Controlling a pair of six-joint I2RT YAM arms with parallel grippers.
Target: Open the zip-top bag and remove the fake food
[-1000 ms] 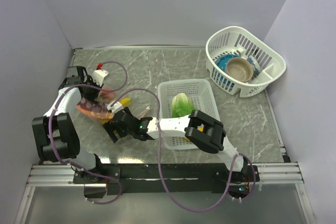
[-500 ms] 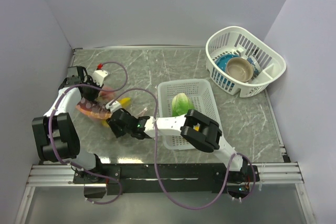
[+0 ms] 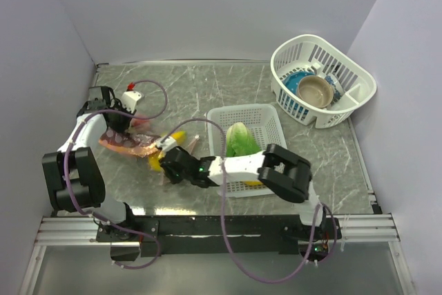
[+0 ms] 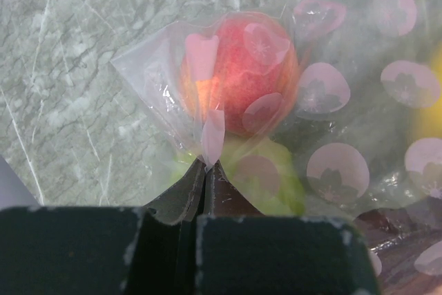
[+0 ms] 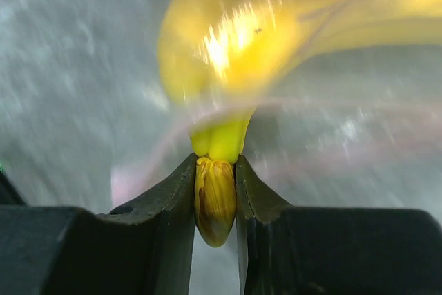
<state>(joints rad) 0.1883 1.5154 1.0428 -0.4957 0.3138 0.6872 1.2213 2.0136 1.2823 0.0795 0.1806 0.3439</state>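
The zip-top bag (image 3: 124,143) lies at the left of the table, clear with pink flower prints (image 4: 324,88). My left gripper (image 3: 130,121) is shut on a corner of its film (image 4: 207,160). Fake food shows through the plastic: a pink-red round fruit (image 4: 238,67), a green piece (image 4: 273,177) beneath it, and an orange and dark red slice (image 3: 123,144). The yellow banana (image 3: 160,158) sticks out by the bag's near right end. My right gripper (image 3: 167,165) is shut on its brown stem tip (image 5: 215,202). The green lettuce (image 3: 240,139) rests in the white tray.
A white perforated tray (image 3: 266,119) stands just right of the right gripper. A round white basket (image 3: 349,67) at the back right holds a blue bowl (image 3: 297,84) and a tan bowl (image 3: 316,90). Walls close in on the left, back and right.
My right gripper went from open to shut on the banana's tip and drew it right, towards the tray. The bag stretched out flatter. The left gripper stayed put.
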